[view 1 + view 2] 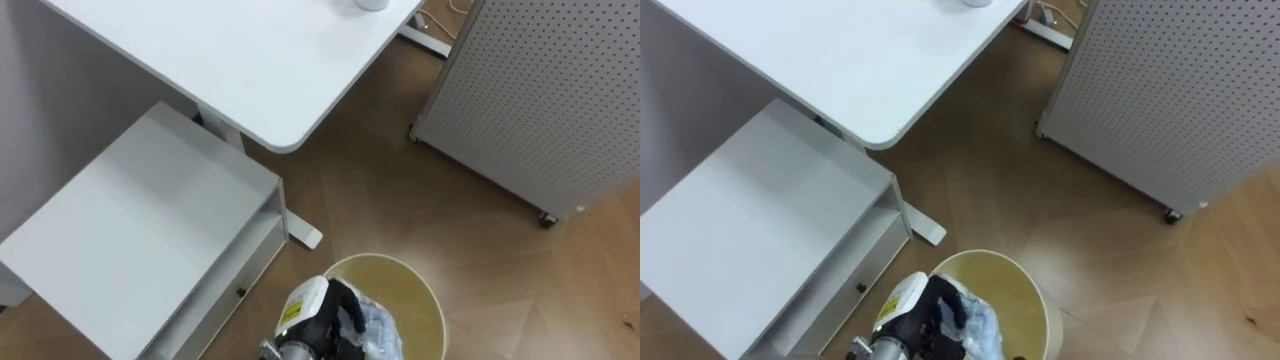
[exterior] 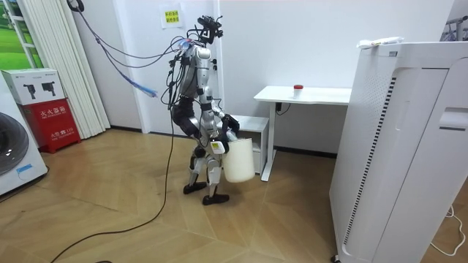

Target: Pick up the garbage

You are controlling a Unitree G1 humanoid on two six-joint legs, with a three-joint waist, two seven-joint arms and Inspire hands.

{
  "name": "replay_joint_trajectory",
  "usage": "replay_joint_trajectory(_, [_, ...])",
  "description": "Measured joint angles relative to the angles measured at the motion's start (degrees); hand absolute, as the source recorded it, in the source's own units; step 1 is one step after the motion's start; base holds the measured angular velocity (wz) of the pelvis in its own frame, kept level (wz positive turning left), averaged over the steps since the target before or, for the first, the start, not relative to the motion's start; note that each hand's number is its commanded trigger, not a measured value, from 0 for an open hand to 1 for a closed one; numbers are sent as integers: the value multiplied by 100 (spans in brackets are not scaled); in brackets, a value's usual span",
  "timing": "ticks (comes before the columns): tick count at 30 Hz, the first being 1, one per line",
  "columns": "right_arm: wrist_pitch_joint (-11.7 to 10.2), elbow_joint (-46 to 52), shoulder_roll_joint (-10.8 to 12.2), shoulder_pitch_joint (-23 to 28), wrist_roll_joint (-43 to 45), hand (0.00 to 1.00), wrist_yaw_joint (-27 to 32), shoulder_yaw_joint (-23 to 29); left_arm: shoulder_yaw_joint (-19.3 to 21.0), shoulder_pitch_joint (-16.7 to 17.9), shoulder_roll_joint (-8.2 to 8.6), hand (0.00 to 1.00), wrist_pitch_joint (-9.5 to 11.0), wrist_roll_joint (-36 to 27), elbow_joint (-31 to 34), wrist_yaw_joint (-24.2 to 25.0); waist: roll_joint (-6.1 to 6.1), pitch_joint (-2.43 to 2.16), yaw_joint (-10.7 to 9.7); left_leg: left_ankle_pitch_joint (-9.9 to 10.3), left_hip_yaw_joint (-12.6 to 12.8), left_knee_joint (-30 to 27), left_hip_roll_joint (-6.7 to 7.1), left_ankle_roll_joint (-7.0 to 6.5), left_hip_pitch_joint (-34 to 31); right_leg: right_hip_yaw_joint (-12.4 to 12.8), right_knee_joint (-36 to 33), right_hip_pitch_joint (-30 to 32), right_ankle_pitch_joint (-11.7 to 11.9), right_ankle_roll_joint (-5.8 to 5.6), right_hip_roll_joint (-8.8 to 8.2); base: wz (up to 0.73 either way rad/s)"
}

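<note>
- Left hand (image 1: 338, 314) shows at the bottom centre of the left eye view, entering from the lower left, with a white wrist piece bearing a yellow label behind it.
- Its dark fingers are curled and closed on a piece of crumpled clear plastic (image 1: 378, 328).
- That plastic lies just to the right of the hand, touching the fingers, inside the mouth of a round cream waste bin (image 1: 402, 284).
- Hand and plastic sit over the bin's lower-left side, and the bin's pale yellow inner wall curves round them above and to the right.
- In the room view the bin hangs low in front of the bent-kneed robot; it is held up off the floor.
- A white desk (image 1: 250, 70) fills the upper left of the frame, its rounded corner pointing towards the bin but well apart from it.
- Below the desk, at centre left, stands a white drawer unit (image 1: 130, 230) with a small dark knob on its front.
- One flat foot of the desk lies on the wooden floor (image 1: 380, 200) between the drawer unit and the bin.
- At the upper right stands a perforated white panel (image 1: 540, 90) on castors, apart from the desk.
</note>
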State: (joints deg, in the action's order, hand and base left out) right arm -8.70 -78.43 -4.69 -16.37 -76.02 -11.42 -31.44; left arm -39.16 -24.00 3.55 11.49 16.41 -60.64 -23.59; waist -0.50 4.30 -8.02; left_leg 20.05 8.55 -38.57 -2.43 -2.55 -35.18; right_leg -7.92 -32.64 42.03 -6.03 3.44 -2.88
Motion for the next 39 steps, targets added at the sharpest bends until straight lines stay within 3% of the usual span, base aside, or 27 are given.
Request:
replay_joint_trajectory(17, [-8,7,-13,20,242,100,13,16,-203,261,-7,0,3,-9,-3,322,-39,-24,-13,-54,22,149,7,-48,132,-8,240,-182,145,-47,0,-1])
replay_joint_trajectory(26, [68,-17,-41,94,561,100,-10,245,-45,311,-196,0,12,1,5,414,-12,-25,37,-146,19,550,12,-63,625,-5,595,-658,243,-98,10,0])
replay_joint_trajectory(31, [123,-40,-194,313,739,100,-140,550,249,607,-543,0,20,-3,448,420,95,-76,58,-293,26,1138,110,-83,1265,-10,947,-1198,269,-151,4,3])
replay_joint_trajectory(35, [125,-36,-329,517,687,100,-137,808,660,885,-799,0,74,34,819,407,219,-155,211,-363,68,1529,157,-87,1749,-9,1119,-1556,265,-192,9,-6])
replay_joint_trajectory(39, [118,50,-483,750,877,100,-123,1042,1027,1495,-1248,0,115,1,1789,196,239,-172,240,-428,81,1847,228,-94,2269,4,1147,-1930,148,-244,-21,0])
